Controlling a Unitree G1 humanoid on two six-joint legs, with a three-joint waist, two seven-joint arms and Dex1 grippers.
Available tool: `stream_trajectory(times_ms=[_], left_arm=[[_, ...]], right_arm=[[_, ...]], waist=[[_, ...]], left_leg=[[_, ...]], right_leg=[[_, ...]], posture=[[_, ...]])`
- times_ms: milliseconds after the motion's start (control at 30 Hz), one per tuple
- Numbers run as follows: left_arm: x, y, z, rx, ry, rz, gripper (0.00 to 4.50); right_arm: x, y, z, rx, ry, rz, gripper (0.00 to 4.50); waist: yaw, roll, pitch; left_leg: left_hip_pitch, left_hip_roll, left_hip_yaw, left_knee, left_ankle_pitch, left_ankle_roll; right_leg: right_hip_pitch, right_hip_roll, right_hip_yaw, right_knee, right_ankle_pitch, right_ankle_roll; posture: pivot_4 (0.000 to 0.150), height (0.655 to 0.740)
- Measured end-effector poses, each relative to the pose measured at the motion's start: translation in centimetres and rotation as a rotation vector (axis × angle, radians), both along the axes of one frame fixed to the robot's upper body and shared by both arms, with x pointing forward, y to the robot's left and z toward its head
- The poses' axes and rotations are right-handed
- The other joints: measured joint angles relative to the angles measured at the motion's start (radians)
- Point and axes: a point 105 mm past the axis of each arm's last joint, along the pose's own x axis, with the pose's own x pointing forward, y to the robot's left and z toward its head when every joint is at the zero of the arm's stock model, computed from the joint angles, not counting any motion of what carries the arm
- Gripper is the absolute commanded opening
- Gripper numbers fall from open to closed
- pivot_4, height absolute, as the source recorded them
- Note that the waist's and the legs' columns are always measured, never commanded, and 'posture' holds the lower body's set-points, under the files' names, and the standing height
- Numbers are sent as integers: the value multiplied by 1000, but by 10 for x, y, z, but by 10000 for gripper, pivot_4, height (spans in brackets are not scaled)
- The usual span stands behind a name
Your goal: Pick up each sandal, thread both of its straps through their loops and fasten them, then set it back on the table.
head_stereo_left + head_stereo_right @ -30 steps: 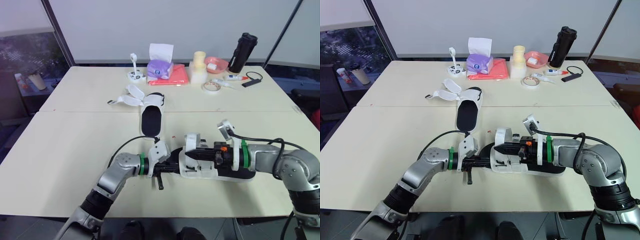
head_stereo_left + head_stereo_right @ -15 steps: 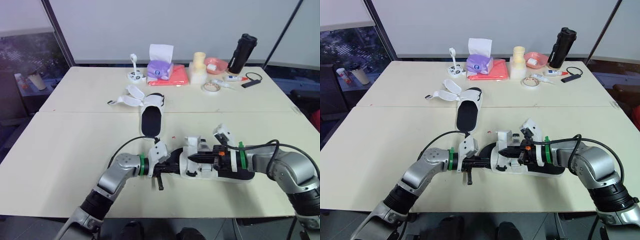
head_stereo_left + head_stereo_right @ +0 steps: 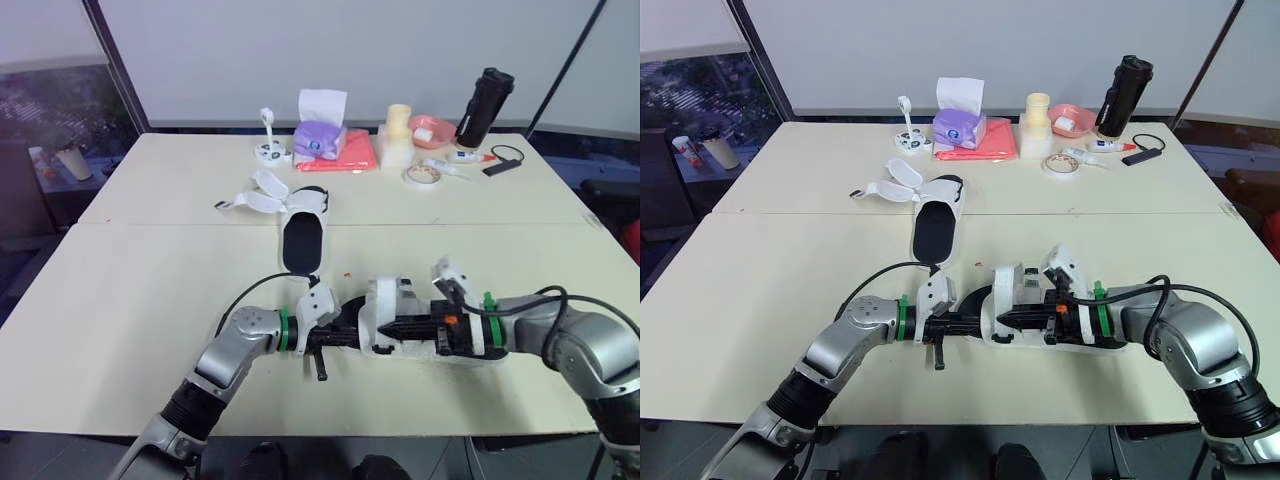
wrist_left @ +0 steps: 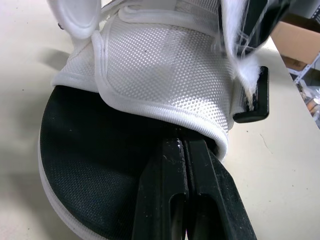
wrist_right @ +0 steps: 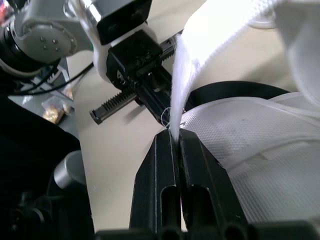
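Observation:
A white mesh sandal (image 3: 400, 318) with a black sole lies on the table (image 3: 130, 290) between my two grippers. My left gripper (image 3: 352, 333) is shut on the toe end of its black sole (image 4: 100, 165), just under the mesh upper (image 4: 165, 70). My right gripper (image 3: 384, 328) is shut on a white strap (image 5: 197, 70) of this sandal, and the strap runs up from its fingertips (image 5: 167, 145). The two grippers nearly meet over the sandal's front. A second sandal (image 3: 302, 238) lies farther back, its straps (image 3: 255, 195) spread open to the left.
Along the far edge stand a purple tissue box (image 3: 320, 135), a red cloth (image 3: 352, 152), cream cups (image 3: 398, 135), a pink bowl (image 3: 432, 128), a black bottle (image 3: 485, 105), a tape roll (image 3: 423, 174) and a black cable (image 3: 505, 155).
My right gripper has barely moved, dropping only slightly lower. The left gripper and the far sandal have stayed put.

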Motion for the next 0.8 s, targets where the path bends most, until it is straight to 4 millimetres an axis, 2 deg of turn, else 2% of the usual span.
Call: stream_trajectory(times_ms=[200, 500, 800], left_arm=[[0, 0, 0, 1, 3, 1, 0], [0, 0, 0, 1, 4, 3, 0], [0, 0, -1, 1, 5, 2, 0]], right_arm=[[-1, 4, -3, -44, -46, 20, 737], [4, 5, 0, 99, 89, -79, 737], [8, 0, 28, 225, 105, -133, 737]], waist=[[0, -1, -1], [0, -1, -2], [0, -1, -2]], left_leg=[[0, 0, 0, 0, 0, 0], [0, 0, -1, 0, 0, 0], [0, 0, 0, 0, 0, 0]], right_leg=[[0, 0, 0, 0, 0, 0], [0, 0, 0, 0, 0, 0], [0, 0, 0, 0, 0, 0]], posture=[[1500, 7400], [1500, 7400], [1500, 7400]])
